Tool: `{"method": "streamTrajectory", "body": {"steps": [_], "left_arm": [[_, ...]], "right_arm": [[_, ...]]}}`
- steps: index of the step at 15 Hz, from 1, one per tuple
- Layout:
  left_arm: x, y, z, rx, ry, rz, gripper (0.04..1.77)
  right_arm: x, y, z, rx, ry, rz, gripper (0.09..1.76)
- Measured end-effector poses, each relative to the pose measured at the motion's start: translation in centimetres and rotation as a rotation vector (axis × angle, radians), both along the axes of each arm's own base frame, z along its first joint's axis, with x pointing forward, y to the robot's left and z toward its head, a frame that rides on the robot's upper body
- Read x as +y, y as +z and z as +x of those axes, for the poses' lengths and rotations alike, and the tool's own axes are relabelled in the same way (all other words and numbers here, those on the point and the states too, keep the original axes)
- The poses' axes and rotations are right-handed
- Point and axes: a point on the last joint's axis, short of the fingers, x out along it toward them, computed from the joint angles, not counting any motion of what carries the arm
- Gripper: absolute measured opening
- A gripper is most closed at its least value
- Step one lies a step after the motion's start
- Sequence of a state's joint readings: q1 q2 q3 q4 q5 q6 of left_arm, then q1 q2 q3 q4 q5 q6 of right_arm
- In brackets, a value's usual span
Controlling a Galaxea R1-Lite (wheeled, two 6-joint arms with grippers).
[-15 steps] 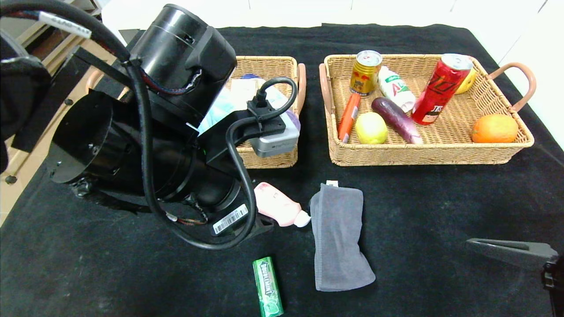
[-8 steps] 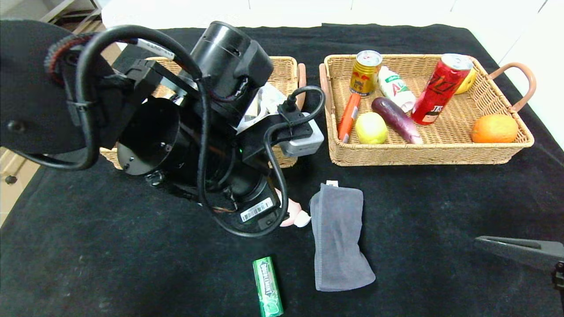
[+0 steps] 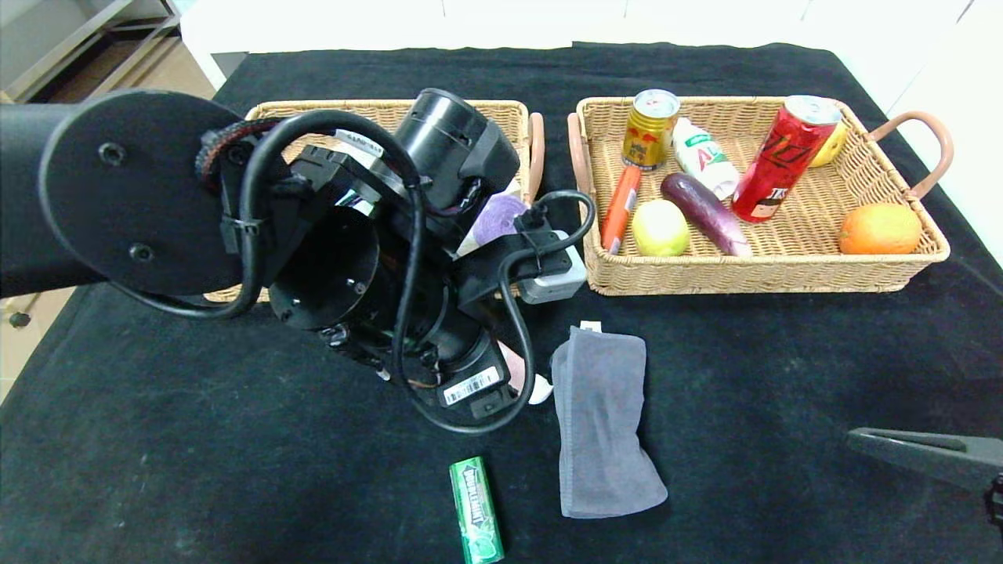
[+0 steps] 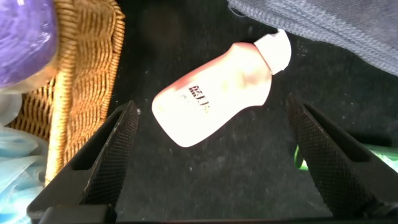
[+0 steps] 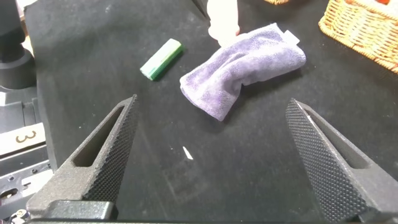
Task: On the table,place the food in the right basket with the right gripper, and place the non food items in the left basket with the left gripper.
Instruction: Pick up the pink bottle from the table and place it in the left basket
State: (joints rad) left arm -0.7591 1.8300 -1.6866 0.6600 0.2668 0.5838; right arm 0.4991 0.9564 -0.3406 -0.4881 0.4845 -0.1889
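Observation:
The pink bottle (image 4: 214,93) with a white cap lies on the black table (image 3: 783,376), just in front of the left basket (image 3: 501,117). My left gripper (image 4: 211,124) is open above it, one finger on each side, not touching. In the head view my left arm hides most of the bottle (image 3: 519,368). The grey towel (image 3: 603,423) lies beside it, and the green gum pack (image 3: 476,521) lies nearer the front. The purple-ended bag roll (image 3: 497,218) is in the left basket. The lemon (image 3: 660,227) and sausage (image 3: 620,205) are in the right basket (image 3: 752,274). My right gripper (image 5: 211,109) is open and empty at the front right.
The right basket also holds a purple eggplant (image 3: 705,213), an orange (image 3: 879,228), a gold can (image 3: 649,129), a red can (image 3: 783,157) and a small white bottle (image 3: 705,157). My left arm covers much of the left basket.
My left arm has swung from over the left basket out towards the pink bottle, which it now mostly covers in the head view. The right gripper has barely moved.

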Motion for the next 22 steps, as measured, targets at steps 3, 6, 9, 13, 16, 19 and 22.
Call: {"method": "streamTrajectory", "body": {"steps": [3, 6, 9, 13, 16, 19, 22], "left_arm": [[-0.3, -0.6, 0.4, -0.015, 0.015, 0.049, 1.72], [-0.6, -0.9, 0.6, -0.01, 0.01, 0.06, 1.72], [-0.7, -1.2, 0.7, -0.004, 0.01, 0.066, 1.72], [-0.8, -1.5, 0.8, 0.005, 0.013, 0.07, 1.72], [-0.9, -1.9, 0.9, 0.013, 0.013, 0.08, 1.72], [-1.0, -2.3, 1.0, 0.025, 0.013, 0.092, 1.72], [-1.1, -2.6, 1.2, 0.031, 0.015, 0.094, 1.72]], "right_arm": [[0.0, 0.0, -0.1, -0.001, 0.009, 0.001, 1.71], [0.1, 0.0, -0.2, -0.002, 0.011, 0.001, 1.71], [0.1, -0.1, -0.2, 0.005, 0.016, -0.003, 1.71], [0.1, -0.2, -0.2, 0.008, 0.017, -0.004, 1.71], [0.1, -0.2, -0.2, 0.008, 0.018, -0.004, 1.71], [0.1, -0.1, -0.2, 0.003, 0.018, -0.002, 1.71], [0.1, -0.1, -0.2, 0.001, 0.017, -0.001, 1.71]]}}
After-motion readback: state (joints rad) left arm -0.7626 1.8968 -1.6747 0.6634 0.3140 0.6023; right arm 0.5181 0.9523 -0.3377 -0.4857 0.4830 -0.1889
